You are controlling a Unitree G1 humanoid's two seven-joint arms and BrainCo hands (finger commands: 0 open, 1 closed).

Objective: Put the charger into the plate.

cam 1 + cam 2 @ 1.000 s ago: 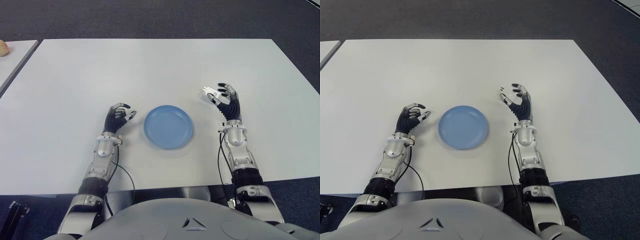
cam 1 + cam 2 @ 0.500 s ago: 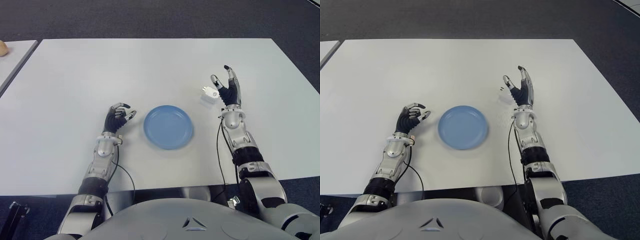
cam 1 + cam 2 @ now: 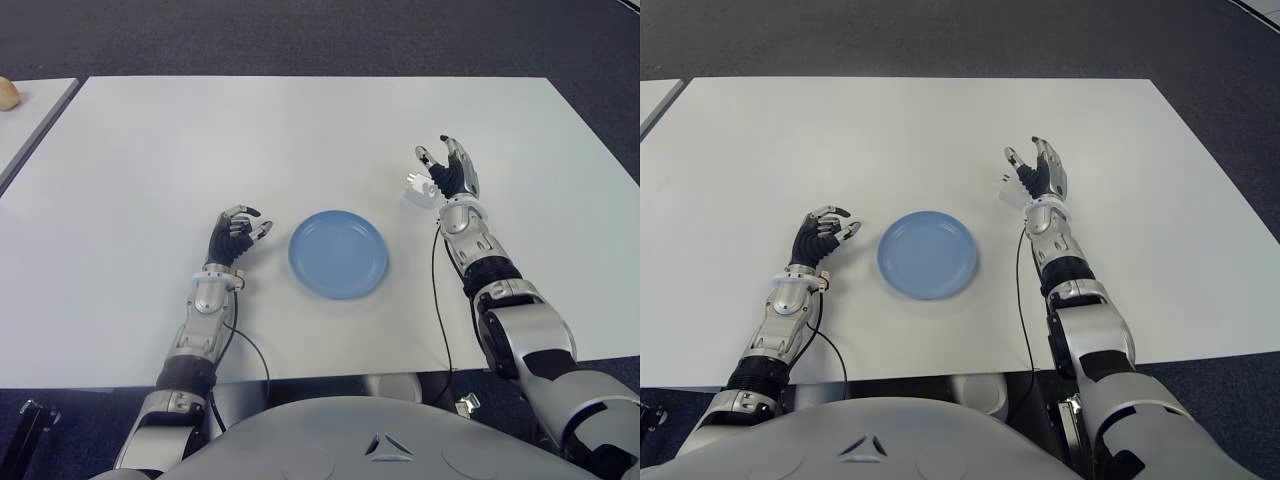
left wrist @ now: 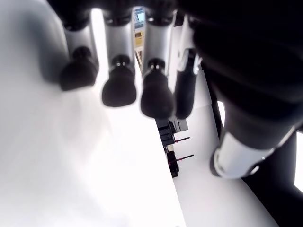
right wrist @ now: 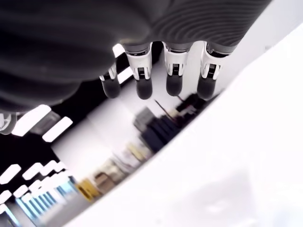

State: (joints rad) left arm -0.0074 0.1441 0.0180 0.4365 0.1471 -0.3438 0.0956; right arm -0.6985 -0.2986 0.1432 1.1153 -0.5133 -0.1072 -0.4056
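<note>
The blue plate [image 3: 338, 253] lies empty on the white table [image 3: 300, 130], in front of me. The white charger [image 3: 417, 189] rests on the table, right of the plate and a little farther away, with its prongs pointing left. My right hand [image 3: 438, 165] is open directly to the right of the charger, its fingers stretched out past it; whether they touch it I cannot tell. The right wrist view shows its fingertips [image 5: 173, 87] with nothing between them. My left hand [image 3: 238, 232] shows left of the plate, idle, fingers relaxed and holding nothing.
A second table [image 3: 25, 125] stands at the far left across a narrow gap, with a small pale object [image 3: 6, 94] on it. Dark floor lies beyond the table's far edge and off its right edge.
My right hand has reached forward, away from my body, and its fingers have uncurled. The charger stays at about the same spot. My left hand has not moved.
</note>
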